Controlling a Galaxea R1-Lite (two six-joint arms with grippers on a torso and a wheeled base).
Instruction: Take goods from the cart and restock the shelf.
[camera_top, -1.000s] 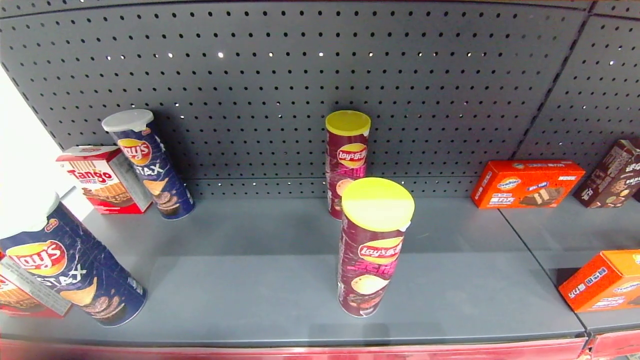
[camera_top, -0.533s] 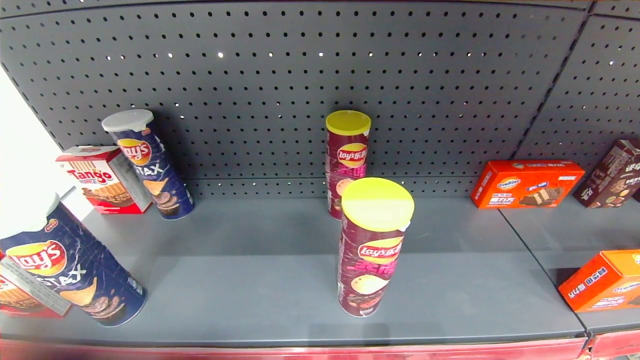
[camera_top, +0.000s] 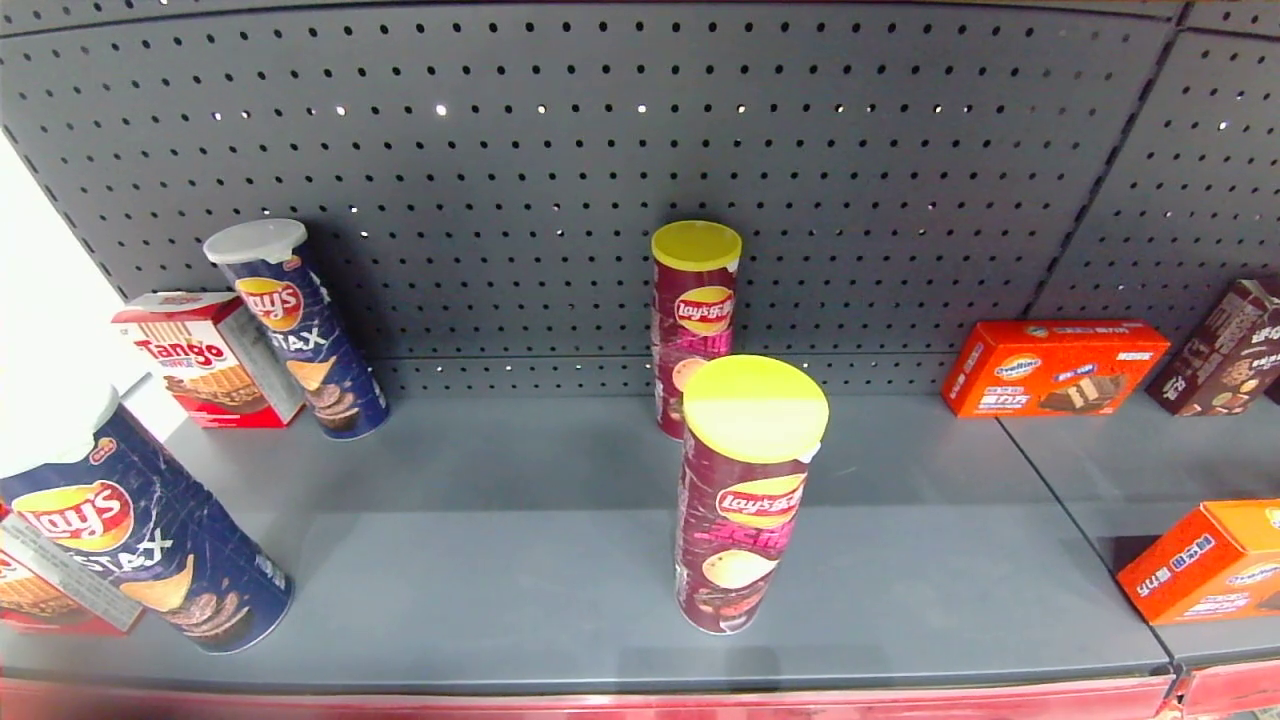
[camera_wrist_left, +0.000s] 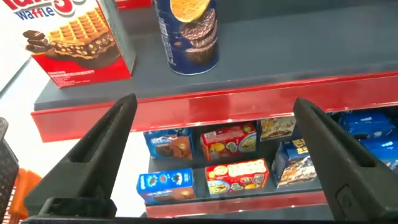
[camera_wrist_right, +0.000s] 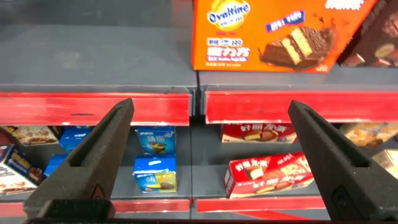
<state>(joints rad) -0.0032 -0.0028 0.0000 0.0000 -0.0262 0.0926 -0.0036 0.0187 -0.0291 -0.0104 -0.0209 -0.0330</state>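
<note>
Maroon cans (camera_top: 748, 500) stand on the shelf (camera_top: 500, 560), so restocking looks partly done; my left gripper (camera_wrist_left: 213, 102) and right gripper (camera_wrist_right: 210, 104) hang spread wide, holding nothing.

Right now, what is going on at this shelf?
Nothing is being carried. The left hand and the right hand are both open and empty, in front of the shelf. On it, one maroon chip can stands upright in the middle, with a second maroon can behind it.
</note>
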